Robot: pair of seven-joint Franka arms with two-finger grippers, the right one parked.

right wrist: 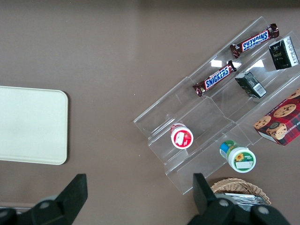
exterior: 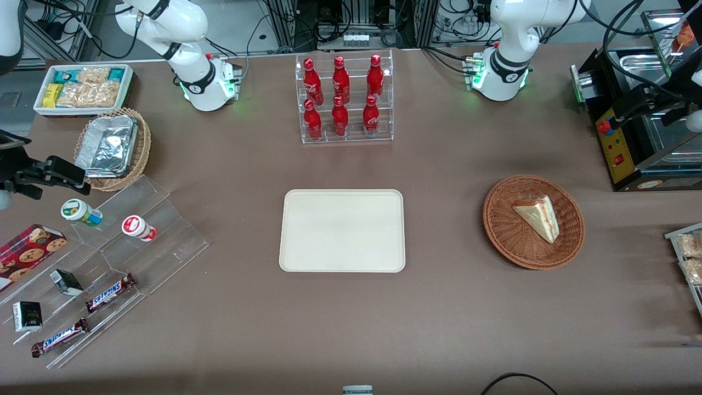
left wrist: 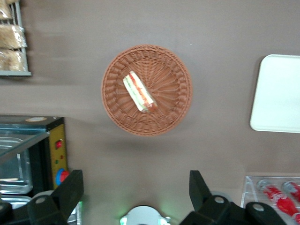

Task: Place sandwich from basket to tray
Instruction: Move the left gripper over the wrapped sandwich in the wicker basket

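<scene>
Sandwich [left wrist: 139,91] lies in basket [left wrist: 178,75], tray [left wrist: 276,93] bare. Gripper [left wrist: 136,197] high above basket, jaws wide, empty. Soft, slick wrap: likely pinch flat bread faces lightly.

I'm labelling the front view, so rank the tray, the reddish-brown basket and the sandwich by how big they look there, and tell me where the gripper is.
1. tray
2. basket
3. sandwich, in the basket
The gripper hangs open above the basket.

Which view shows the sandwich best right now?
The left wrist view: the open gripper hangs high above the basket, seeing the sandwich filling-edge on. The front view shows the sandwich smaller, lying in the basket. The right wrist view misses it.
</scene>
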